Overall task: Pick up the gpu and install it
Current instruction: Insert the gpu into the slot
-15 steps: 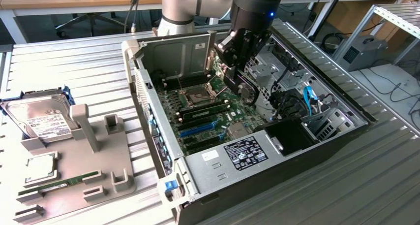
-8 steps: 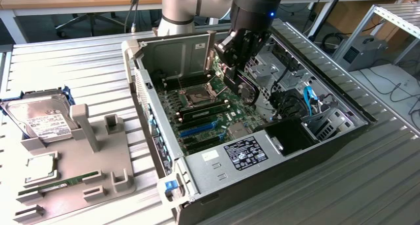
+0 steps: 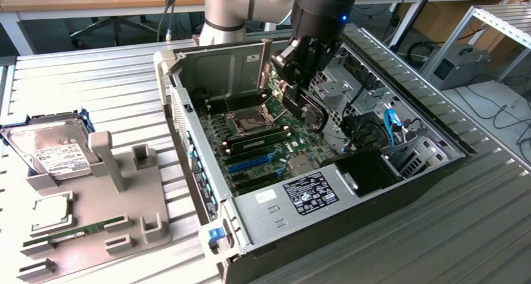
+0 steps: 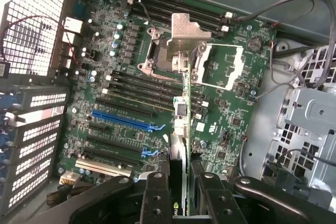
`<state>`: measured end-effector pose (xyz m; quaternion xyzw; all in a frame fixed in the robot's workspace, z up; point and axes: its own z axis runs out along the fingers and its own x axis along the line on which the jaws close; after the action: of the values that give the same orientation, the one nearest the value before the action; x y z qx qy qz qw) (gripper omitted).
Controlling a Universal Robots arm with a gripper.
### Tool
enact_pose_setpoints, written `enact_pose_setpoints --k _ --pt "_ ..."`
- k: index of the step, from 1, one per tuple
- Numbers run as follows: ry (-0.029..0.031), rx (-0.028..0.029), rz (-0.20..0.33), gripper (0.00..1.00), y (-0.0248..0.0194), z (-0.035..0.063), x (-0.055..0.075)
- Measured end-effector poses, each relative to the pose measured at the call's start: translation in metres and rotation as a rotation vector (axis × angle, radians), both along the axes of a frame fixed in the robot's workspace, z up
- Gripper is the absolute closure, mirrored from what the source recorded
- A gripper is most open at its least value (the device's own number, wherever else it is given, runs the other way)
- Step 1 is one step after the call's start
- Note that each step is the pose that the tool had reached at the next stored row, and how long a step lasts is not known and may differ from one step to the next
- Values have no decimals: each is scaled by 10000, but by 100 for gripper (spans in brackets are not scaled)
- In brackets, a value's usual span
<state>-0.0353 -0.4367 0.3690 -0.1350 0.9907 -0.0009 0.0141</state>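
My gripper [image 3: 300,85] hangs over the open computer case [image 3: 332,197], shut on the gpu [image 3: 307,115]. The card hangs on edge below the fingers, with its black fan side toward the exterior view's right. In the wrist view the gpu [image 4: 181,129] appears edge-on as a thin green strip between the two black fingers [image 4: 156,195], and my gripper [image 4: 182,200] clamps it from both sides. The card is held above the motherboard [image 4: 126,72], apart from it. The blue slot [image 4: 123,119] lies to one side of the card's line. The motherboard [image 3: 249,144] lies flat in the case.
Beside the case, on the exterior view's left, a grey fixture [image 3: 99,222] holds a hard drive [image 3: 51,150], a CPU [image 3: 51,210] and a RAM stick [image 3: 74,231]. Cables [image 3: 392,125] and a drive cage [image 4: 310,114] crowd the case's other side. Its walls stand up all round.
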Motion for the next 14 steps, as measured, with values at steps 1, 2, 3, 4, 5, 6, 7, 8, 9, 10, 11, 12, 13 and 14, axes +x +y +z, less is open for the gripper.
enact_pose_setpoints --k 1,2,3,4,5,6,7,8,9,10,11,12,13,14 --pt "0 0 14 74 0 0 0" --pt "0 0 29 74 0 0 0" --pt "0 -1 41 74 0 0 0" --pt "0 0 53 74 0 0 0" --pt "0 0 65 74 0 0 0" --pt "0 0 81 74 0 0 0" --pt "0 0 95 74 0 0 0" --pt "0 -1 122 74 0 0 0" --pt "0 0 135 74 0 0 0" --pt "0 0 151 74 0 0 0" --pt "0 0 164 74 0 0 0" --pt "0 0 178 74 0 0 0" --pt "0 1 189 74 0 0 0" --pt "0 0 204 74 0 0 0"
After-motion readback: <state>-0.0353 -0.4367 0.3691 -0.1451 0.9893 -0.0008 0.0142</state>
